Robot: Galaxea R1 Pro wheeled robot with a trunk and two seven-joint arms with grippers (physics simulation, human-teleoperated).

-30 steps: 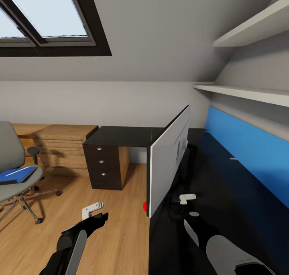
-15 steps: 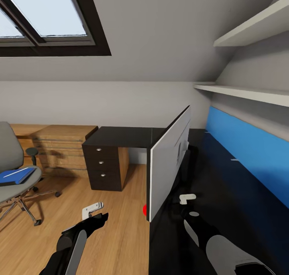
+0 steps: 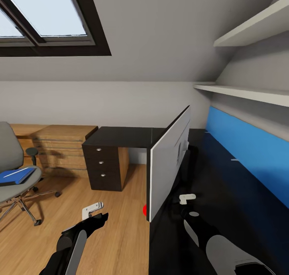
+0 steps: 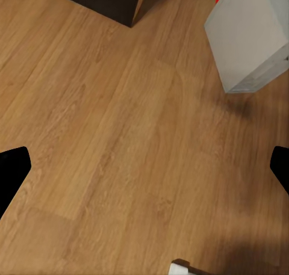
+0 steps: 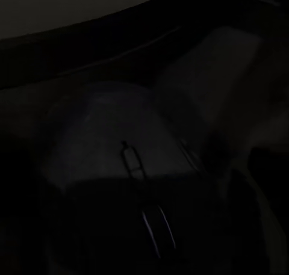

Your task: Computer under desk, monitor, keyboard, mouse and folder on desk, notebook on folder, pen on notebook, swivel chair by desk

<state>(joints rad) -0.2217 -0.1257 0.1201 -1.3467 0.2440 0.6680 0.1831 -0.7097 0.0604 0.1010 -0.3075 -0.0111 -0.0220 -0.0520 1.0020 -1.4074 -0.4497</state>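
The folder (image 3: 16, 174) is seen not yet moved from the swivel chair (image 3: 9, 154), the computer (image 3: 166, 166) on the floor under the worktop (image 3: 120, 136); the left claw (image 3: 95, 213) is held wide open and empty, and the right claw (image 3: 186, 197) cannot be judged.

Nothing readable anywhere, honestly. No labels, brand names, numbers or signs on anything in these shots. Closest thing to a marking is a plain red dot (image 3: 145, 209) at the lower corner of the monitor (image 3: 168, 162), and that's just a spot, no lettering. The right wrist view is way too dark to make out any print.
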